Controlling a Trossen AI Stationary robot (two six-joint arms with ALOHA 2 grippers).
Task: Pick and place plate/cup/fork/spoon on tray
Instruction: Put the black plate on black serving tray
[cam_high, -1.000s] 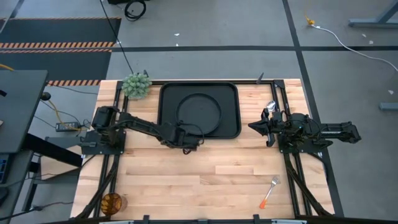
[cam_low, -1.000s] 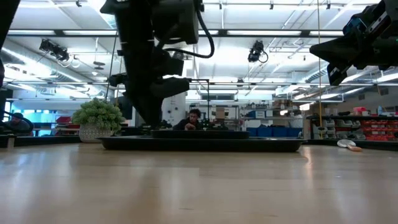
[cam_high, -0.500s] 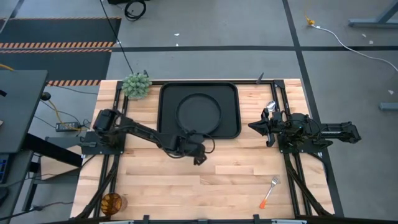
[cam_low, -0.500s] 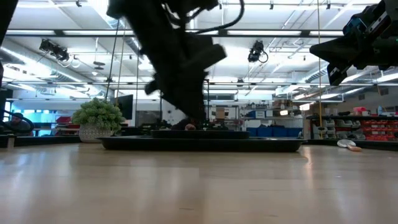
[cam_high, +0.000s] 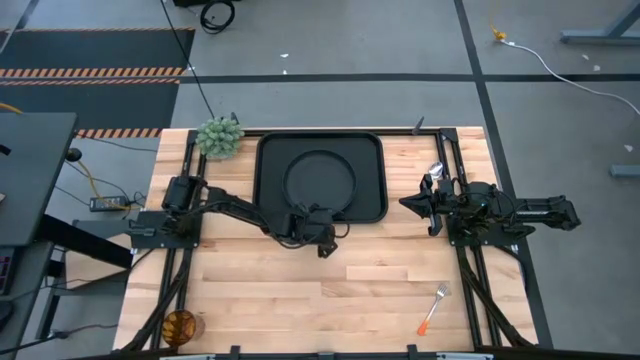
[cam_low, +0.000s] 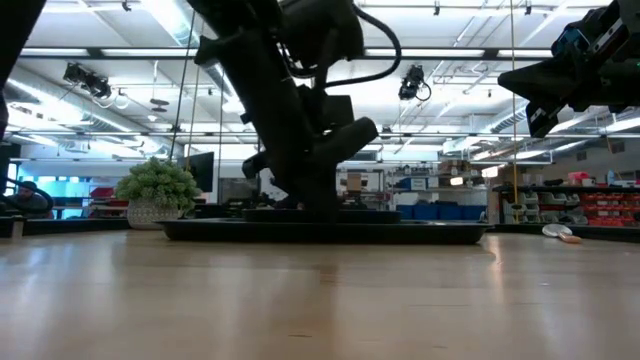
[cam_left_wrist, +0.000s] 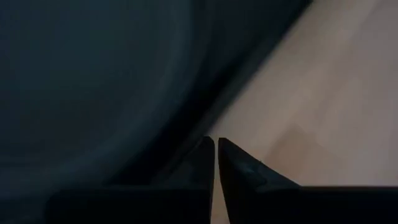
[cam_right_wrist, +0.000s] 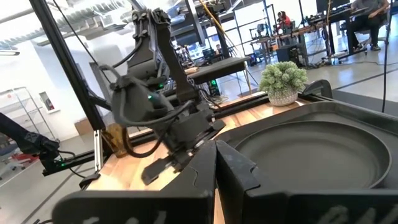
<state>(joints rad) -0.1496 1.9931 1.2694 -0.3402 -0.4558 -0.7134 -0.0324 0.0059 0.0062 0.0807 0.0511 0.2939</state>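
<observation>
Plate (cam_high: 319, 182) sits on tray (cam_high: 270, 205); left gripper (cam_high: 324, 247) closed, empty. Next we keep it shut by the plate.

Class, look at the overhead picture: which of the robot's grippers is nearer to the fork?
The right. The right gripper waits beside the tray, with the fork lying toward the table's front on that same side. The left gripper hangs at the tray's front edge, farther across the table.
</observation>
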